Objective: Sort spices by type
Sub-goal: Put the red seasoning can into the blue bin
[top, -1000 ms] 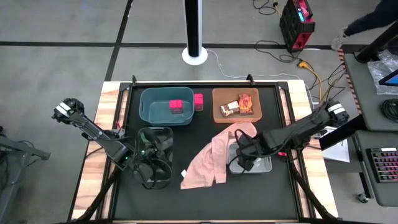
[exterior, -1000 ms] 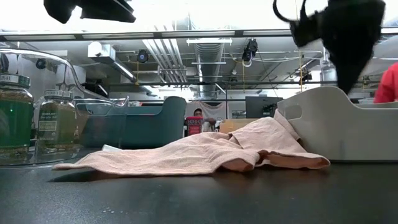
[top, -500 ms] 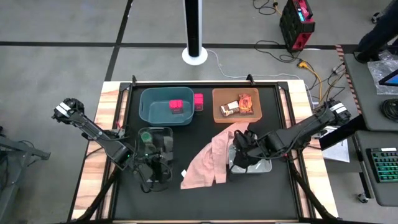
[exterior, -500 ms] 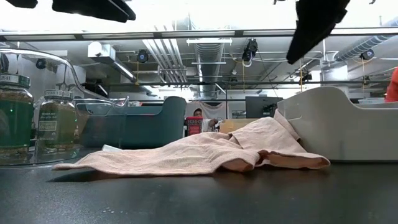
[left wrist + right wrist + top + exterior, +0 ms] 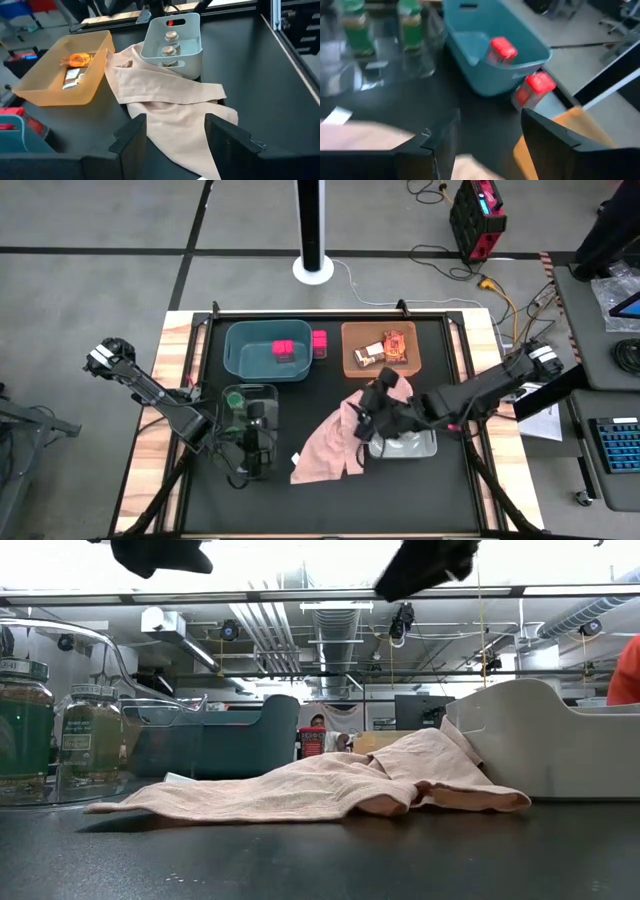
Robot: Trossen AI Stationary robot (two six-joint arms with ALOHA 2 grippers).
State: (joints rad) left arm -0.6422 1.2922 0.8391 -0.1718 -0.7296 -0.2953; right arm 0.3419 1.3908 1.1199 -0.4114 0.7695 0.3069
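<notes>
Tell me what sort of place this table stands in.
Probably a robotics lab or workshop in an industrial building. The low view shows bare ceiling ducts and pipes overhead; the high view shows loose cables on a grey floor and a desk with a keyboard beside the table.

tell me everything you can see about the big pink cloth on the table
The pink cloth is a soft, pale salmon fabric, crumpled and folded, spread loosely on the black tabletop near its middle. One end bunches against the grey bin and reaches the orange bin; the other trails off in a pointed flap. The right gripper hangs above it, empty.
</notes>
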